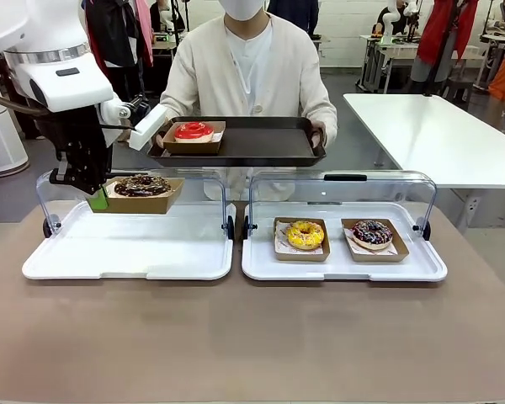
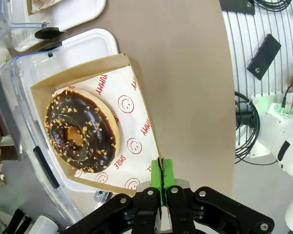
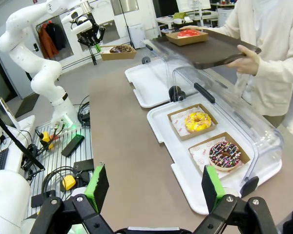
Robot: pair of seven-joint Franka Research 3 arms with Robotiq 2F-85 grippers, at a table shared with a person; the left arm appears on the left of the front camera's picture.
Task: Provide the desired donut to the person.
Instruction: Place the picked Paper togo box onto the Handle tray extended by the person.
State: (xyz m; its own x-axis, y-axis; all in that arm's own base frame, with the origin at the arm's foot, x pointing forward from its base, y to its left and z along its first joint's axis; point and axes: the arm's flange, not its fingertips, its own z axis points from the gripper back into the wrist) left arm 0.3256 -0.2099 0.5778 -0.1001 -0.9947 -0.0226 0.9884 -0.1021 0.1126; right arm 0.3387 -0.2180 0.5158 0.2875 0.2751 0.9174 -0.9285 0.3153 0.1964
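Holding the chocolate donut (image 1: 142, 184) in its brown card tray (image 1: 170, 197), the left hand (image 1: 97, 199) is clenched on that tray's near edge, green pads pinched on the card rim w/ the printed paper liner (image 2: 136, 141) caught at the same edge. Tray hangs level above the left white bin (image 1: 126, 252), clear of its floor.

Key relation: the person (image 1: 251, 67) holds a dark serving tray (image 1: 261, 143) up and to the right of the left hand, beyond the raised clear lid (image 1: 194, 181). Free space lies right of the red-glazed donut (image 1: 194, 130) already there. Judged: move needs lift plus forward reach over the lid; left arm is the nearer.

Right hand (image 3: 154, 187) stands released, pads wide apart, back at the table's near side, off to the right of the right bin (image 1: 421, 268) w/ yellow donut (image 1: 305, 234) and sprinkled donut (image 1: 372, 232).

Materials: card tray thin, likely flexes under one-edge grip; glaze glossy w/ nut crumbs; bins hard smooth plastic.
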